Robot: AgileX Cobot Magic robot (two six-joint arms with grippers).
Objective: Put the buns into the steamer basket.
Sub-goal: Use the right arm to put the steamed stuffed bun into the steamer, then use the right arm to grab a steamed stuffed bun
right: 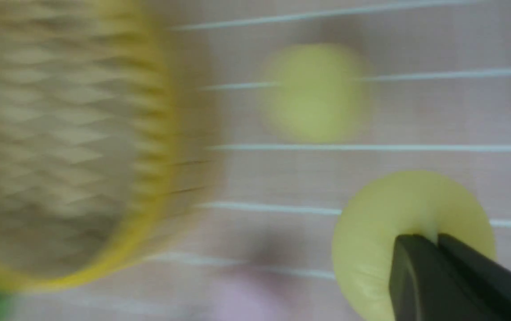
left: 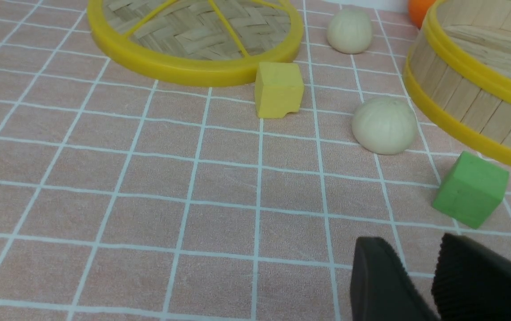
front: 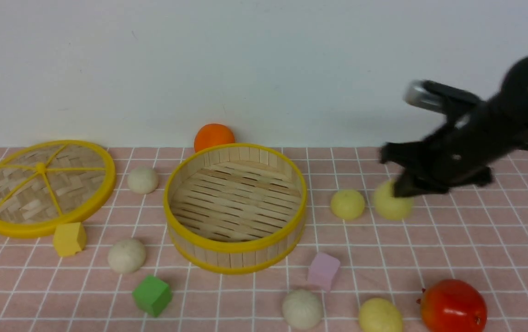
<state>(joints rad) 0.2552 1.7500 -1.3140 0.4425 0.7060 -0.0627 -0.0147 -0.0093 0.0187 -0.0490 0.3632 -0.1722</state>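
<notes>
Five buns are out on the pink checked cloth (front: 476, 240), three off-white and two pale yellow, a third yellow one is held above it, and none is inside the single steamer basket (front: 234, 246), which stands empty at the middle. One woven lid (front: 45, 184) lies flat to its left. I count three cubes: one yellow cube (front: 69, 238) touching the lid's near rim, one green cube (front: 152, 295) and one pink cube (front: 323, 271) in front of the basket. One orange (front: 214, 137) sits behind the basket, and one red fruit (front: 453, 306) sits at the near right.

Two off-white buns (front: 143, 180) (front: 126, 255) lie left of the basket. The third off-white bun (front: 302, 308) lies at the front, near a front yellow bun (front: 380, 316). Right of the basket a free yellow bun (front: 347, 204) rests just beside the gripped yellow bun (front: 390, 205).

My right gripper (front: 400, 190) has its jaws drawn almost together, pinching the top of the gripped yellow bun. That bun is clear of the cloth.

My left gripper (left: 411, 249) hangs low over bare cloth near the green cube, its jaws parted with nothing between them and touching nothing.
</notes>
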